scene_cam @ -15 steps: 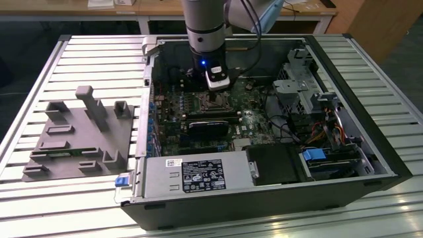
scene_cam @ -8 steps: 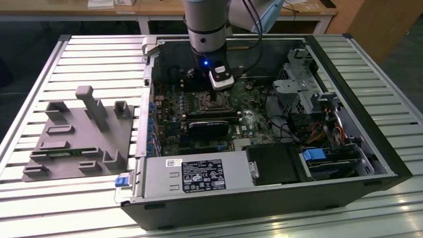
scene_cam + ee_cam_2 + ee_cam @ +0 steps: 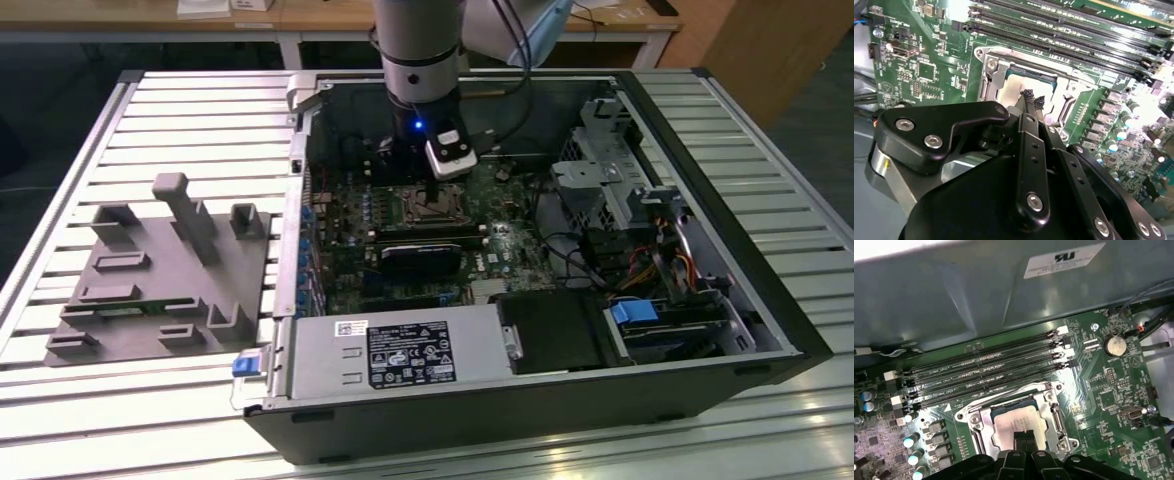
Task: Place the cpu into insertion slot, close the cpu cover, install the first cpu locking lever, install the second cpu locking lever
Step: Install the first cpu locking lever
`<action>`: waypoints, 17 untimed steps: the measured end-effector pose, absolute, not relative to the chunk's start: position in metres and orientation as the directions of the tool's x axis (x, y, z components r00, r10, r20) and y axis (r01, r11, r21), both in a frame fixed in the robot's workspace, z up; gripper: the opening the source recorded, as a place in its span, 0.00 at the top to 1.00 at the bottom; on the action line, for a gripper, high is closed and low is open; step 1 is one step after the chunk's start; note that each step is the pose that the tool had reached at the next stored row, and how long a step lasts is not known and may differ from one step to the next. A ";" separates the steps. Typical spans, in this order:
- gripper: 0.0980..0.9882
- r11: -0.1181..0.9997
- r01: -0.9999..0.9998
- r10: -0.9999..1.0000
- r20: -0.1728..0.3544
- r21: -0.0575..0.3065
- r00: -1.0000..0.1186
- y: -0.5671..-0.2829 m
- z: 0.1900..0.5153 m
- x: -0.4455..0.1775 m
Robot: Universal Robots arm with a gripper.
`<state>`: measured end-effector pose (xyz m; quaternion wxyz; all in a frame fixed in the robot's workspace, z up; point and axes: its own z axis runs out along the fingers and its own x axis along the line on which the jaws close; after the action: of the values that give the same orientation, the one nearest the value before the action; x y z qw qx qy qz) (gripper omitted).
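Pressed together, the claw's [image 3: 1025, 439] two black fingertips [image 3: 1030, 102] meet with no gap and nothing shows between them; they rest on or just above the silvery top of the cpu [image 3: 1019, 423]. That chip lies flat inside the insertion slot [image 3: 1015, 421], which sits in the green motherboard [image 3: 1114, 400] near the middle of the open computer case [image 3: 747, 300] in the exterior view. Around the chip in both wrist views the cpu cover [image 3: 1051, 402] frames it as a bright metal border lying down over the socket. Just beyond the socket run four long black memory slots [image 3: 984, 371]. On the exterior view's left, a grey fixture block [image 3: 160, 270] stands on the slatted table [image 3: 174, 110].
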<state>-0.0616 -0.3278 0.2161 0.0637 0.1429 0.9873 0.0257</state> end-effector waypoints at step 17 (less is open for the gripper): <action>1.00 0.958 0.279 0.285 -0.109 0.067 -0.952 -0.328 0.241 -0.058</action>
<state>-0.0584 -0.3278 0.2405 0.0588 0.1430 0.9877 0.0253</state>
